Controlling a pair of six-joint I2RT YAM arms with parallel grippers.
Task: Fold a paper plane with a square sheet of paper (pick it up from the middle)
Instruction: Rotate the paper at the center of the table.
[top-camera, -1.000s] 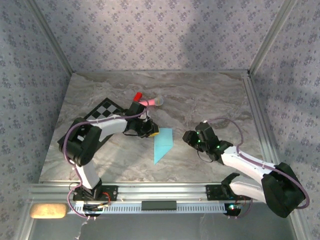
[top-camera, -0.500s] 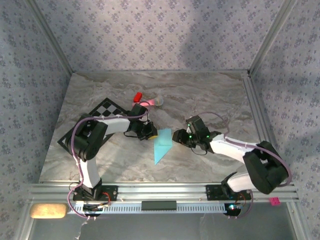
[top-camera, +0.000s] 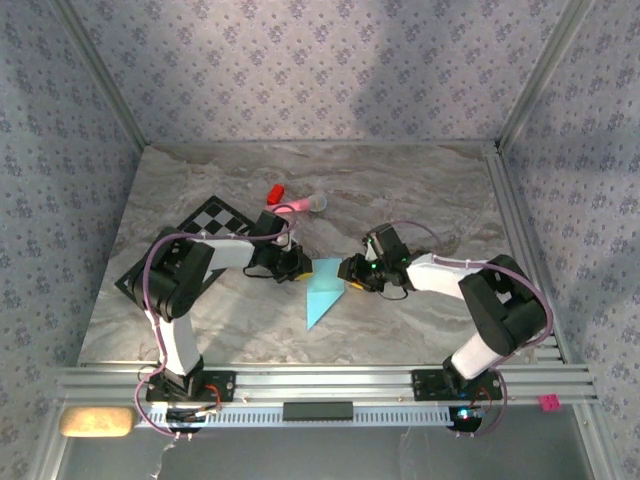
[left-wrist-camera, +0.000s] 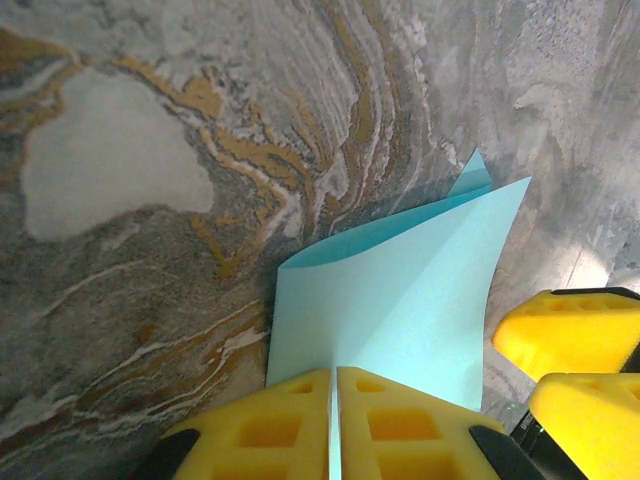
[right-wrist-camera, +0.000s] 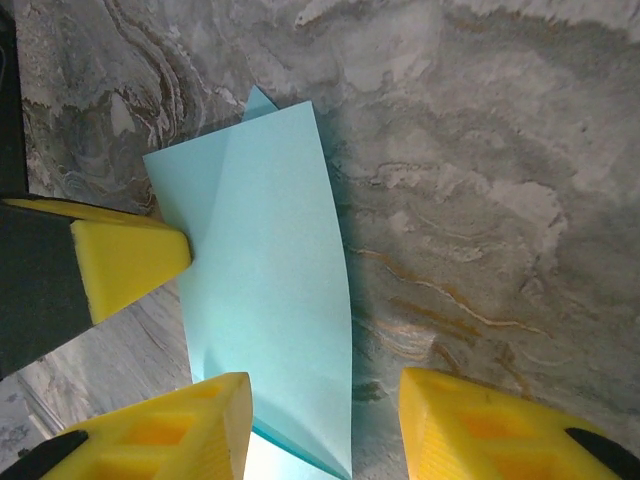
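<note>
The light-blue sheet of paper (top-camera: 325, 290) lies mid-table, folded into a tapered, pointed paper plane shape with its tip toward the arms. My left gripper (top-camera: 300, 268) is at its upper left edge, shut on the paper. In the left wrist view the paper (left-wrist-camera: 400, 300) runs straight into the closed slit of the left gripper (left-wrist-camera: 333, 375). My right gripper (top-camera: 347, 272) is at the paper's upper right corner and stands open. In the right wrist view the paper's (right-wrist-camera: 270, 280) right edge lies between the fingers of the right gripper (right-wrist-camera: 325, 395).
A black-and-white checkered mat (top-camera: 205, 225) lies at the left behind the left arm. A pink toy (top-camera: 295, 204) with a grey, clear-looking head lies behind the paper. The metal rail (top-camera: 320, 380) borders the table's near edge.
The right arm has swung left across the table until its open gripper reached the paper's right edge. The left gripper has closed a little further on the paper's left edge.
</note>
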